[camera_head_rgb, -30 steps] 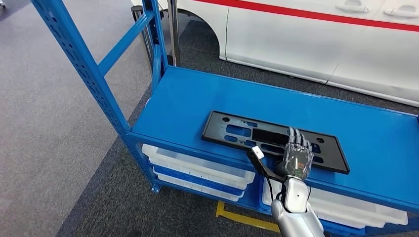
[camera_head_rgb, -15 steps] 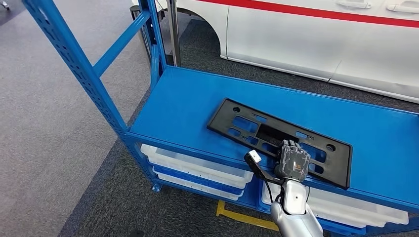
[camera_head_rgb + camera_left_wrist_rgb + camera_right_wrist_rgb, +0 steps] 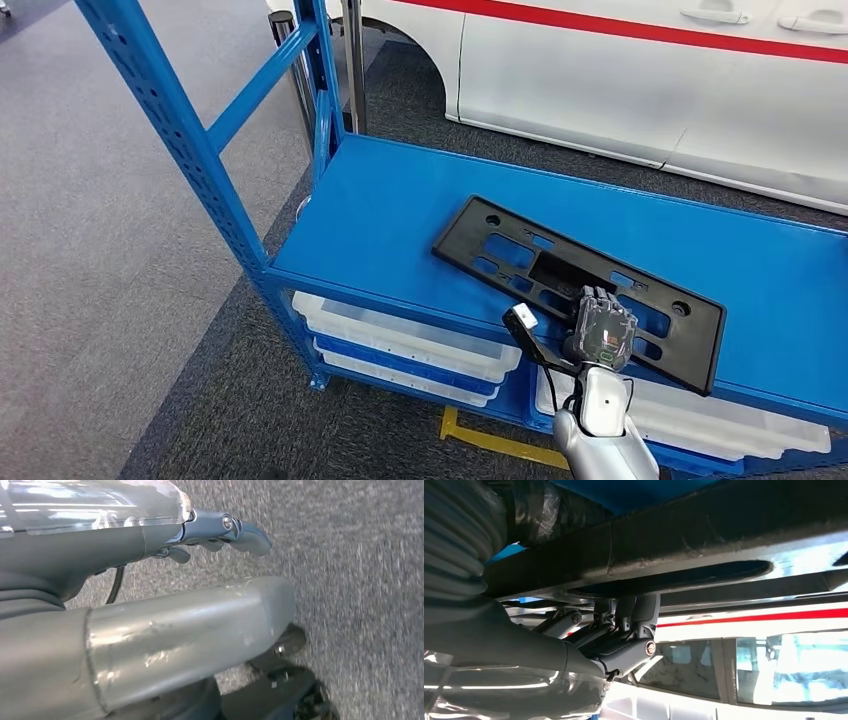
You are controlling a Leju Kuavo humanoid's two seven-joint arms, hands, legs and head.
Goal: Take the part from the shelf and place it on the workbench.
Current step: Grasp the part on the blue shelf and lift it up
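Right hand [image 3: 601,335] grips the part [image 3: 580,285] at its near edge on the shelf [image 3: 400,210]; held off-centre, the long part could swing and slip out.

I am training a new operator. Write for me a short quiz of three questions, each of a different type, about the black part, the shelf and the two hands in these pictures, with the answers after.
1. True or false: the black part lies fully flat and square to the front edge of the blue shelf.
2. Which hand holds the part? A) left hand B) right hand C) neither
3. Fill in: under the top deck sit white ____.

Key
1. False: it lies at an angle, its near right corner at the shelf's front edge.
2. B: the right hand grips its near edge, while the left hand hangs over grey carpet.
3. trays
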